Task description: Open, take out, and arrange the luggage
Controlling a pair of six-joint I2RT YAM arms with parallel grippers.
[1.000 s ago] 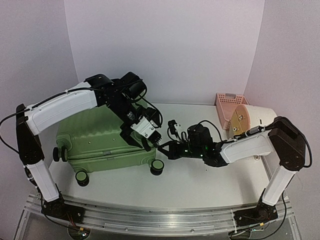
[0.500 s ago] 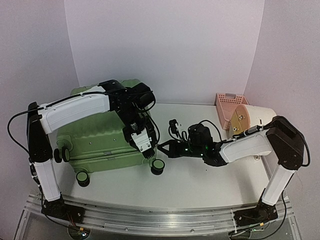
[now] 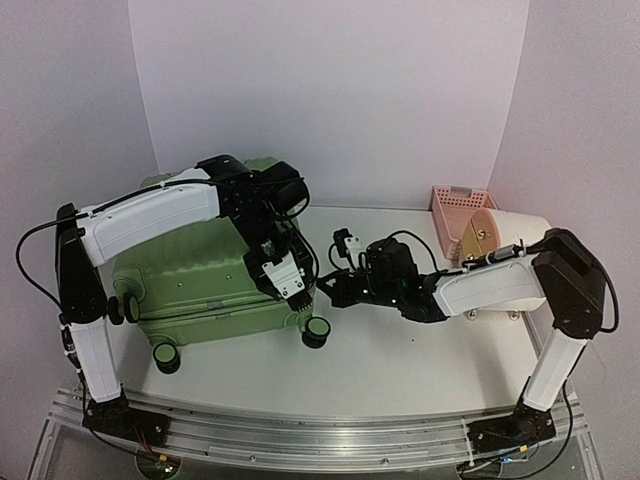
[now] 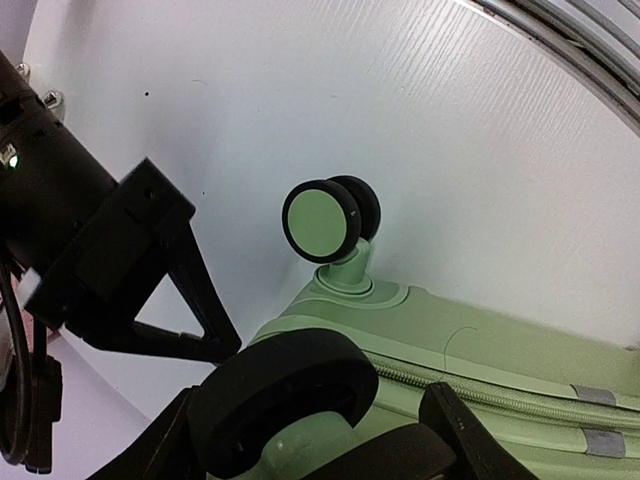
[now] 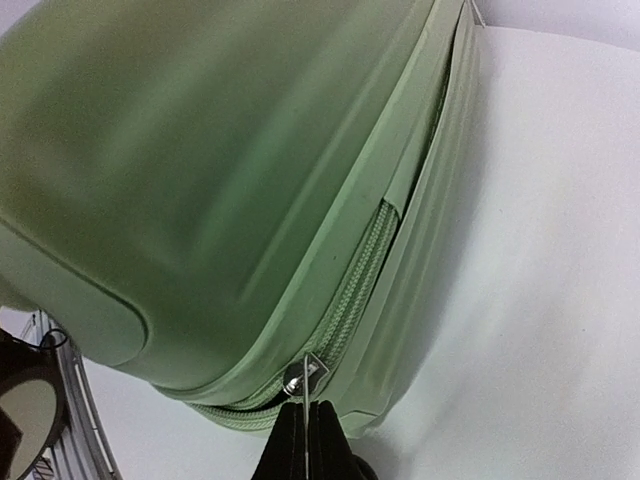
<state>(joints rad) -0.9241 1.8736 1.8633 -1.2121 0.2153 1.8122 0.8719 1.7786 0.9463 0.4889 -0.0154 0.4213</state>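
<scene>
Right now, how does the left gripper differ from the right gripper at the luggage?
The left gripper has its jaws either side of a wheel of the luggage; the right gripper is pinched shut on the zipper pull. The left gripper points down from above; the right gripper reaches in low from the side. Both work at the luggage's wheel end.

The luggage [image 3: 190, 290], a light-green hard-shell suitcase with ribbed sides, lies flat on a broad face on the worktop [image 3: 400, 370] in the left-centre of the overhead frame. Its wheeled end is turned towards the lower edge. The wheels [image 3: 317, 332] are black with green hubs and stick out clear of the shell. The zip [image 5: 350, 300] between the two halves looks closed along the stretch in view, with the zip pull [image 5: 303, 377] at a rounded corner.
</scene>
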